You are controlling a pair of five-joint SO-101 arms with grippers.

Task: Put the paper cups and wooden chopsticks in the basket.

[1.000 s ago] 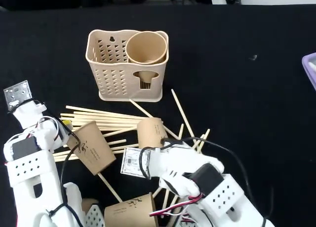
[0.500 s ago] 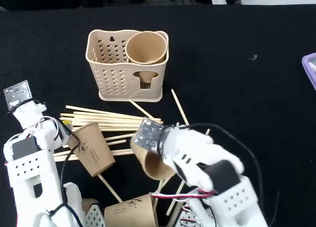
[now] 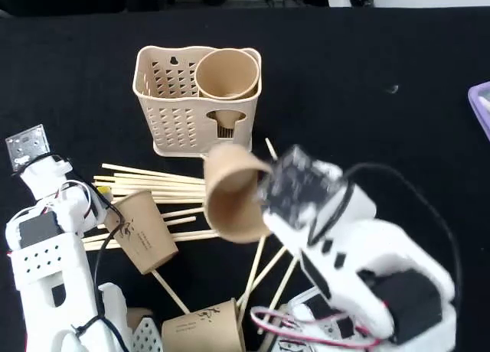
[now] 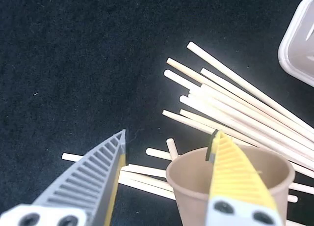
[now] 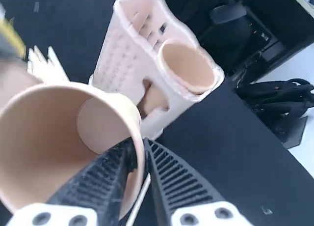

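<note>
Viewing from above, we noted the right pincer (image 5: 140,146) clamped on the rim of a paper cup (image 3: 232,200), tilted above the desk (image 3: 383,138) just in front of the basket (image 3: 172,115). Another cup (image 3: 227,73) sat inside. Left pincer (image 4: 169,134) stood wide at a third cup (image 4: 189,196) lying on the chopsticks (image 4: 235,103).

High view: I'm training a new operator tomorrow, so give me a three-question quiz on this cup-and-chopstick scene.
1. True or false: the basket already holds a cup.
2. The right gripper is shut on: A) nothing, B) the lifted cup, C) the basket.
3. Fill in: the left gripper is ___.
Key: 1 true; 2 B; 3 open.
</note>
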